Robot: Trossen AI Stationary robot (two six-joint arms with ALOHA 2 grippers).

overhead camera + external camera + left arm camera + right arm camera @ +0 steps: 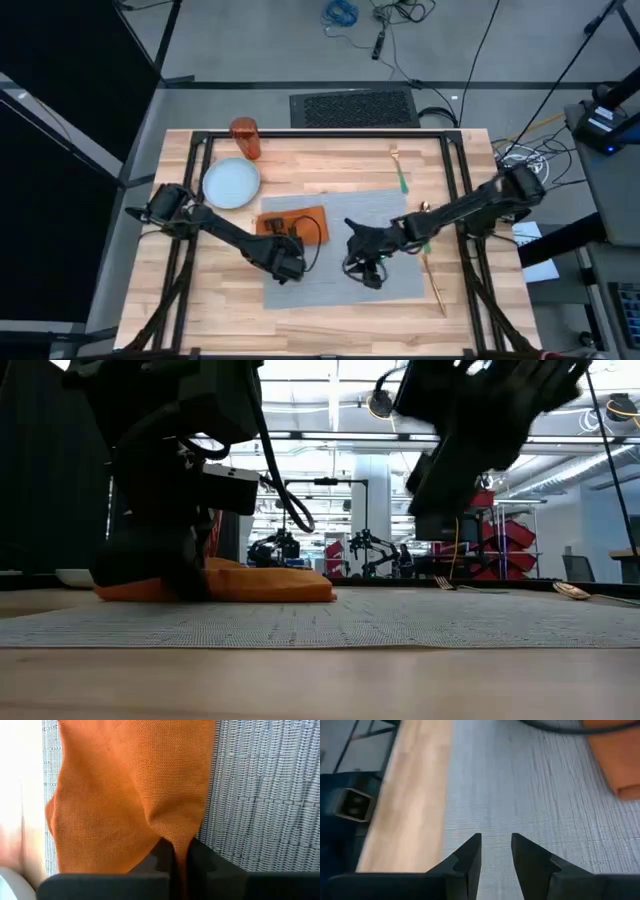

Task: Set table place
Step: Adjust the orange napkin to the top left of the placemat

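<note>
Two dark robot arms are seen reaching inward over a grey placemat (345,255) spread on the light-wood table (330,160). The left gripper (180,870) is clenched on a fold of the orange napkin (293,222), which lies on the mat's left part, near its far edge; in the left wrist view the cloth is pinched tight between the two dark fingers (157,862). From table height, the napkin is seen lying bunched on the mat beneath that arm. The right gripper (496,852) is held over the mat's middle with its fingers slightly parted and nothing between them, woven grey cloth showing through the gap. A pale-blue plate (231,184) is set on bare wood beside the mat's far-left corner, and an orange tumbler (245,138) stands just beyond it near the table's far edge. A green-handled fork (399,173) lies on the wood past the mat's far-right corner. More gold cutlery (434,277) is laid along the mat's right edge, partly hidden by the right arm.
</note>
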